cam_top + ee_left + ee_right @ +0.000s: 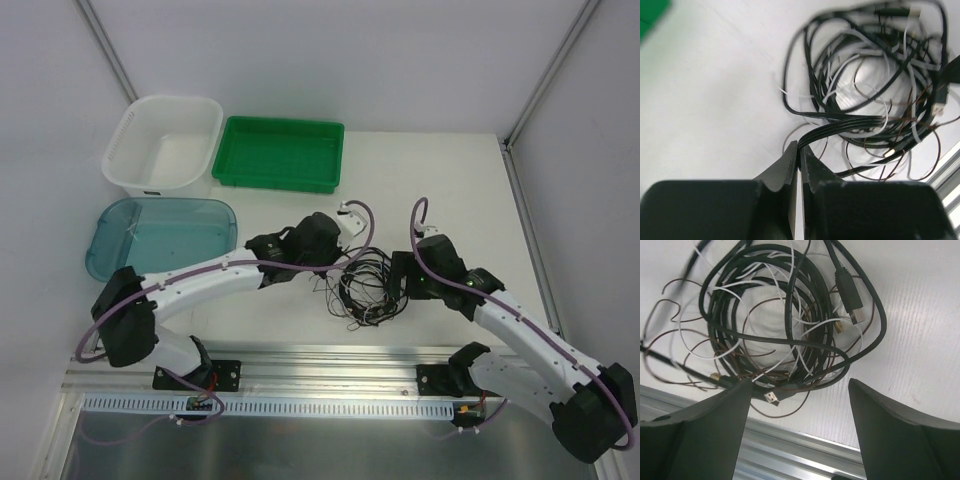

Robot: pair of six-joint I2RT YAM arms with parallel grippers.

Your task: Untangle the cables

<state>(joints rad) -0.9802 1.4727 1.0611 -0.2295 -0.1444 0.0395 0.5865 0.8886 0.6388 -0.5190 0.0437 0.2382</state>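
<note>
**Knotted cables (365, 285), pinched on one side**

Your cables lie heaped on the white table (470, 180), just beyond the aluminium rail (330, 358). The left gripper (799, 149) has its fingers pressed together on black strands. The right gripper (800, 385) hangs spread wide above the heap. Blur hides how the strands cross.

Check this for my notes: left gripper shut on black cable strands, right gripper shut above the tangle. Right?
No: the right gripper is open above the cables, as the right wrist view shows. The left gripper is shut on black strands.
</note>
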